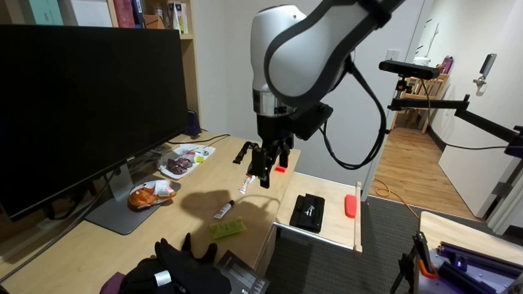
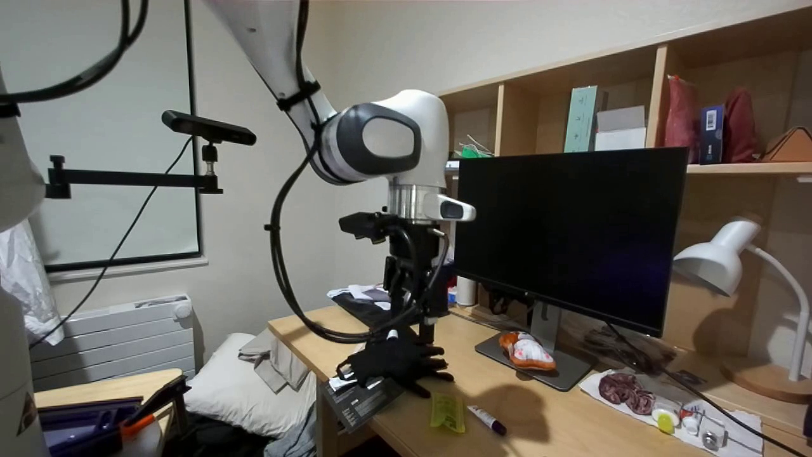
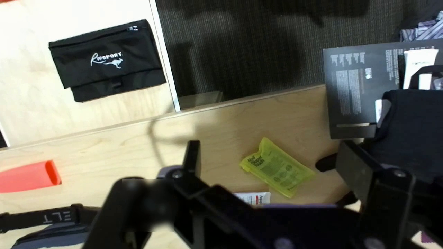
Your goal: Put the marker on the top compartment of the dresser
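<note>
The marker (image 1: pixel 224 209) is a pale whitish stick with a dark cap, lying flat on the desk in both exterior views (image 2: pixel 487 420). In the wrist view only its flat printed end (image 3: pixel 254 197) shows; my gripper parts hide the rest. My gripper (image 1: pixel 273 171) hangs above the desk, apart from the marker. In the wrist view the fingers (image 3: pixel 273 160) are wide apart with nothing between them but the desk scene below. The dresser compartment appears as a pulled-out wooden drawer (image 1: pixel 298 185) at the desk's edge; it also shows in the wrist view (image 3: pixel 20 103).
The drawer holds a black pouch (image 1: pixel 308 212) and a red case (image 1: pixel 350 206). Near the marker lie a yellow pouch (image 1: pixel 228 228), black gloves (image 1: pixel 192 269) and a white-red tube (image 1: pixel 246 184). A monitor (image 1: pixel 94 110) stands along the desk. A red piece (image 3: pixel 31 176) lies on the desk.
</note>
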`<state>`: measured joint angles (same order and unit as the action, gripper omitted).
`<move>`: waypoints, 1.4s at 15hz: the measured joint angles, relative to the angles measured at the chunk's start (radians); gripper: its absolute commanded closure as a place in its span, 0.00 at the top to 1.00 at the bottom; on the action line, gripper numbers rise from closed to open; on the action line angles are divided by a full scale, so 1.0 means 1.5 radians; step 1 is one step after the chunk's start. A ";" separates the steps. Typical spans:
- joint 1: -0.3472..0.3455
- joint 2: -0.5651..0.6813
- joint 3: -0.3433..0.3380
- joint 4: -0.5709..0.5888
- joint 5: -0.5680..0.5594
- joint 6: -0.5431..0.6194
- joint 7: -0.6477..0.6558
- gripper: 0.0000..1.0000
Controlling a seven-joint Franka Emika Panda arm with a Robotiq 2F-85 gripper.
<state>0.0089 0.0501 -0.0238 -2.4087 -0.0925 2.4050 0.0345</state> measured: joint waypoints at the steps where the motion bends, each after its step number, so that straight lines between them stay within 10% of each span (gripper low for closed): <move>1: -0.003 0.026 -0.005 0.013 0.000 0.002 -0.003 1.00; 8: -0.014 0.174 -0.032 0.107 -0.003 0.001 -0.039 1.00; 21: -0.018 0.189 -0.030 0.119 0.025 0.005 0.034 1.00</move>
<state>-0.0175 0.3339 -0.0692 -2.2308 -0.0556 2.4130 0.0851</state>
